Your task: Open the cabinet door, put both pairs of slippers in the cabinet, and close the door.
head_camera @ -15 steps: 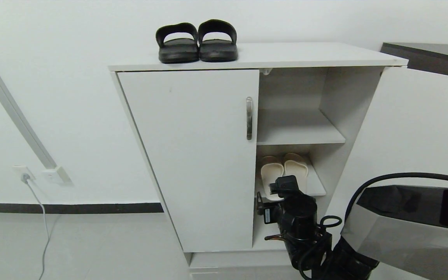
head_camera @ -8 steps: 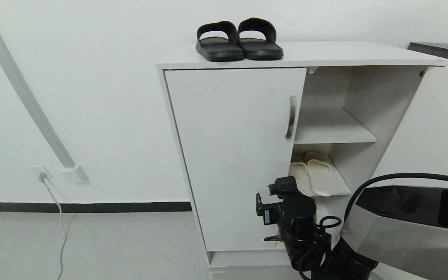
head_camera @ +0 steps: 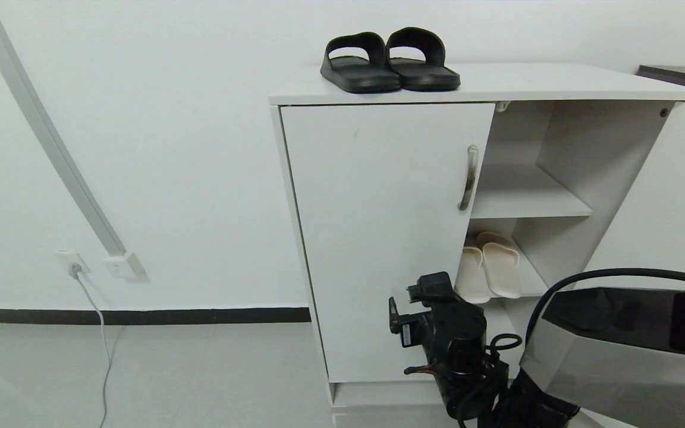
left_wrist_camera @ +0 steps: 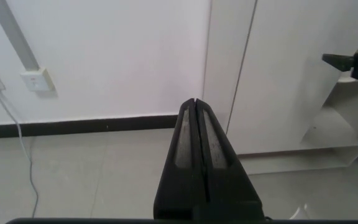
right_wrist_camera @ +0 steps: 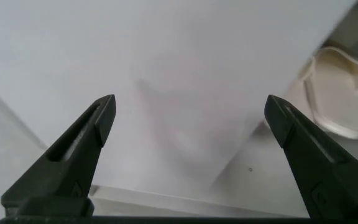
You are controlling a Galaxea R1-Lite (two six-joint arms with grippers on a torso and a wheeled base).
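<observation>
While black slippers sit atop the cabinet (white slippers shelved inside), right gripper hangs low, fingers apart; left gripper fingers together. Risk: high reach shoves the black pair off the edge.

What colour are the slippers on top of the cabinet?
The slippers are black; head view shows them best.

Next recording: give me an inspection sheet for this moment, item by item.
Surface: white cabinet top, bearing one pair.
Job's things: black slide slippers on the cabinet top; cream slippers on the lower shelf inside; right door open, left door shut.
Clutter: nothing seen.
Grippers: left gripper shut, empty; right gripper open, empty, low before the cabinet.
Cables: grey cord hanging from a wall socket to the floor.
Surroundings: white wall, grey slanted conduit, black skirting strip.
</observation>
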